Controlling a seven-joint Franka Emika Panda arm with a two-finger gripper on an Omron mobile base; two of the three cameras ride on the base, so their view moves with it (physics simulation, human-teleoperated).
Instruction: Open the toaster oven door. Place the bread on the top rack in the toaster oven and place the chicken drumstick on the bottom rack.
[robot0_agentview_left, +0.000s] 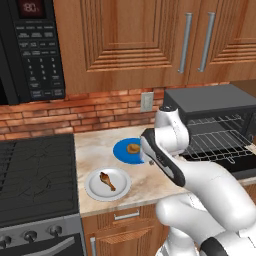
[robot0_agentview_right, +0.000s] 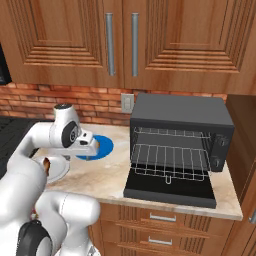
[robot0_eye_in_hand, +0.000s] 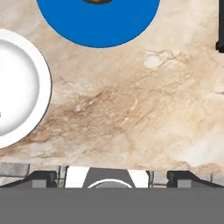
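Bread (robot0_agentview_left: 133, 148): small round golden-brown piece, sitting near the middle of the blue plate (robot0_agentview_left: 121, 151) on the marble counter (robot0_agentview_right: 107, 175). In the hand view only its lower edge shows at the top border, above the plate's blue surface.

Chicken drumstick (robot0_agentview_left: 107, 181): reddish-brown, lying on the white plate (robot0_agentview_left: 95, 190), just in front of and to the left of the blue plate.

Toaster oven (robot0_agentview_right: 182, 135): dark grey box to the right on the counter. Toaster oven door (robot0_agentview_right: 170, 190) already folded down flat on the counter edge; both wire racks stand exposed, with nothing on them that I can see.

Gripper (robot0_eye_in_hand: 112, 175): jaws spread fully, holding nothing. It points down at bare counter between the two plates, short of the bread.

Step in hand, as I judge it: fetching the bread, first of the two items.

Handling notes:
- I bring my hand forward until the bread sits centred between my fingertips, not at the frame's edge.
- I descend straight down, jaws kept wide, so neither finger clips the bun or pushes it across the plate.
- I stop just shy of the plate surface, then close gently; a soft round item may squash or roll.
- I lift clear before swinging right, minding the lowered door and the front lip of the top rack.
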